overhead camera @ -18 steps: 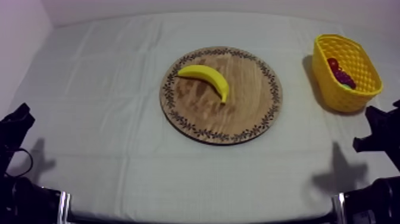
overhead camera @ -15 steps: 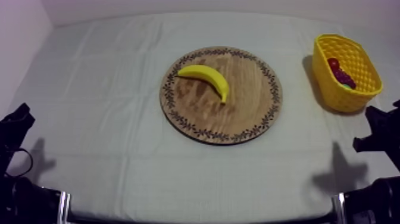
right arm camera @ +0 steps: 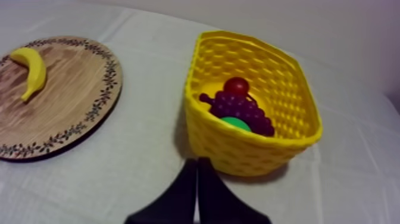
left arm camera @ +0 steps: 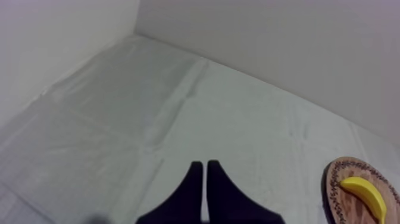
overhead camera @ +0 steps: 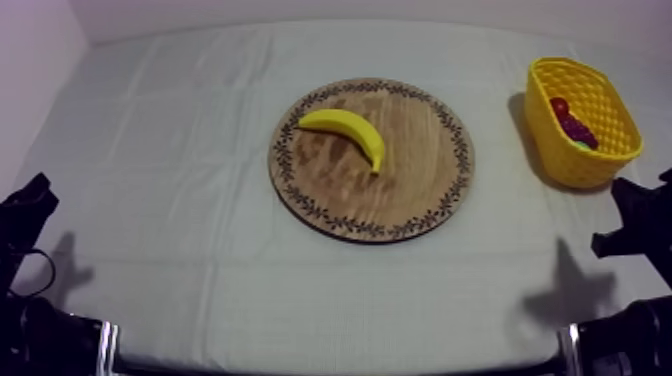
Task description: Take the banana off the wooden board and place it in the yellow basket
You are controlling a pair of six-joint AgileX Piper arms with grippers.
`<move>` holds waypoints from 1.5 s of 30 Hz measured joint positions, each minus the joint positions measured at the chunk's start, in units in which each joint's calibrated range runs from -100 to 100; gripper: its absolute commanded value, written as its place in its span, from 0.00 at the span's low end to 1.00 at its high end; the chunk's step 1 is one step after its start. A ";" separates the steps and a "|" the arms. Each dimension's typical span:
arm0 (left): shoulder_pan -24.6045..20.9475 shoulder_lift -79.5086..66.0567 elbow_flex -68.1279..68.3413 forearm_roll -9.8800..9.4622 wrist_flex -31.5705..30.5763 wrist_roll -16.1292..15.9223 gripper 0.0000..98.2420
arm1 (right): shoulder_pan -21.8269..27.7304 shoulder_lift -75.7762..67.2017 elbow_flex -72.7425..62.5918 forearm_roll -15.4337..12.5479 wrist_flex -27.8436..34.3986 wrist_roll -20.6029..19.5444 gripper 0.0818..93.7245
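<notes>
A yellow banana (overhead camera: pixel 346 133) lies on the round wooden board (overhead camera: pixel 400 190) in the middle of the table, toward the board's upper left. The yellow basket (overhead camera: pixel 600 152) stands at the table's right side. My left gripper (left arm camera: pixel 205 167) is shut, a narrow wedge over bare cloth, with the board (left arm camera: pixel 339 190) and banana (left arm camera: pixel 366 195) off beside it. My right gripper (right arm camera: pixel 197 163) is shut too, its tips just in front of the basket (right arm camera: pixel 238 149). The banana (right arm camera: pixel 33 70) and board (right arm camera: pixel 65 101) lie well to the side of it.
Inside the basket lie a bunch of grapes (right arm camera: pixel 241 111), a small red fruit (right arm camera: pixel 236 86) and something green (right arm camera: pixel 236 123). Both arms are held above the table at its sides, left (overhead camera: pixel 25 215) and right (overhead camera: pixel 640 225). A wall rises behind the table.
</notes>
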 measured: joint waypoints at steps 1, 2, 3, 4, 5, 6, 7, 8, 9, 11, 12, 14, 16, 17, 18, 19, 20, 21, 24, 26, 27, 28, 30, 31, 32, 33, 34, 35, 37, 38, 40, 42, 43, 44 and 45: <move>0.00 0.00 0.00 0.00 0.00 0.00 0.00 | -0.67 0.05 0.00 0.00 0.00 0.20 0.00; 0.00 0.00 0.00 0.00 0.00 0.00 0.00 | -1.69 0.05 0.00 0.00 0.00 0.40 0.00; 0.00 0.00 0.00 0.00 0.00 0.00 0.00 | -2.93 0.05 0.00 0.00 0.00 0.45 0.00; 0.00 0.00 0.00 0.00 0.00 0.00 0.00 | -4.03 0.05 0.00 0.00 0.00 0.45 0.00; 0.00 0.00 0.00 0.00 0.00 0.00 0.00 | -5.48 0.05 0.00 0.00 0.00 0.24 0.00; 0.00 0.00 0.00 0.00 0.00 0.00 0.00 | -6.97 0.05 0.00 0.00 0.00 -0.23 0.00; 0.00 0.00 0.00 0.00 0.00 0.00 0.00 | -8.43 0.05 0.00 0.00 0.00 -0.75 0.00; 0.00 0.00 0.00 0.00 0.00 0.00 0.00 | -9.53 0.05 0.00 0.00 0.00 -1.35 0.00; 0.00 0.00 0.00 0.00 0.00 0.00 0.00 | -10.84 0.05 0.00 0.00 0.00 -1.82 0.00; 0.00 0.00 0.00 0.00 0.00 0.00 0.00 | -13.00 0.05 0.00 0.00 0.00 -2.35 0.00; 0.00 0.00 0.00 0.00 0.00 0.00 0.00 | -13.83 0.05 0.00 0.00 0.00 -2.80 0.00; 0.00 0.00 0.00 0.00 0.00 0.00 0.00 | -14.85 0.05 0.00 0.00 0.00 -3.92 0.00; 0.00 0.00 0.00 0.00 0.00 0.00 0.00 | -15.28 0.05 0.00 0.00 0.00 -4.39 0.00; 0.00 0.00 0.00 0.00 0.00 0.00 0.00 | -15.33 0.05 0.00 0.00 0.00 -4.40 0.00; 0.00 0.00 0.00 0.00 0.00 0.00 0.00 | -15.49 0.05 0.00 0.00 0.00 -4.24 0.00; 0.00 0.00 0.00 0.00 0.00 0.00 0.00 | -15.75 0.05 0.00 0.00 0.00 -3.76 0.00; 0.00 0.00 0.00 0.00 0.00 0.00 0.00 | -16.12 0.05 0.00 0.00 0.00 -3.26 0.00; 0.00 0.00 0.00 0.00 0.00 0.00 0.00 | -16.61 0.11 -0.20 0.00 0.10 -2.52 0.00; 0.00 0.00 0.00 0.00 0.00 0.00 0.00 | -18.49 1.71 -1.08 0.47 -0.21 -0.88 0.00; 0.00 0.00 0.00 0.00 0.00 0.00 0.00 | -20.24 4.06 -2.31 1.68 -0.04 0.33 0.00; 0.00 0.00 0.00 0.00 0.00 0.00 0.00 | -20.94 5.19 -3.24 2.39 -0.11 0.59 0.00; 0.00 0.00 0.00 0.00 0.00 0.00 0.00 | -21.79 6.76 -4.36 3.21 -0.20 0.67 0.00; 0.00 0.00 0.00 0.00 0.00 0.00 0.00 | -23.25 9.90 -7.03 4.80 -0.09 0.55 0.00; 0.00 0.00 0.00 0.00 0.00 0.00 0.00 | -23.86 11.76 -8.62 5.69 0.20 0.26 0.00; 0.00 0.00 0.00 0.00 0.00 0.00 0.00 | -24.37 13.67 -10.34 6.55 0.75 -0.39 0.00; 0.00 0.00 0.00 0.00 0.00 0.00 0.00 | -24.72 15.62 -11.80 7.03 1.41 -1.07 0.00; 0.00 0.00 0.00 0.00 0.00 0.00 0.00 | -25.11 17.61 -13.76 7.51 2.45 -1.77 0.00; 0.00 0.00 0.00 0.00 0.00 0.00 0.00 | -25.46 19.64 -15.83 8.04 3.45 -2.20 0.00; 0.00 0.00 0.00 0.00 0.00 0.00 0.00 | -25.98 23.29 -19.77 8.45 5.89 -2.82 0.00; 0.00 0.00 0.00 0.00 0.00 0.00 0.00 | -26.16 25.36 -22.06 8.45 7.21 -2.93 0.00; 0.00 0.00 0.00 0.00 0.00 0.00 0.00 | -26.07 29.08 -26.81 8.39 9.76 -2.90 0.00; 0.00 0.00 0.00 0.00 0.00 0.00 0.00 | -25.65 33.25 -31.20 7.93 12.59 -2.56 0.00; 0.00 0.00 0.00 0.00 0.00 0.00 0.00 | -25.27 35.35 -33.71 7.46 14.05 -2.25 0.00; 0.00 0.00 0.00 0.00 0.00 0.00 0.00 | -24.88 37.46 -36.20 6.96 15.51 -1.95 0.01; 0.00 0.00 0.00 0.00 0.00 0.00 0.00 | -24.58 39.14 -38.15 6.54 16.68 -1.63 0.01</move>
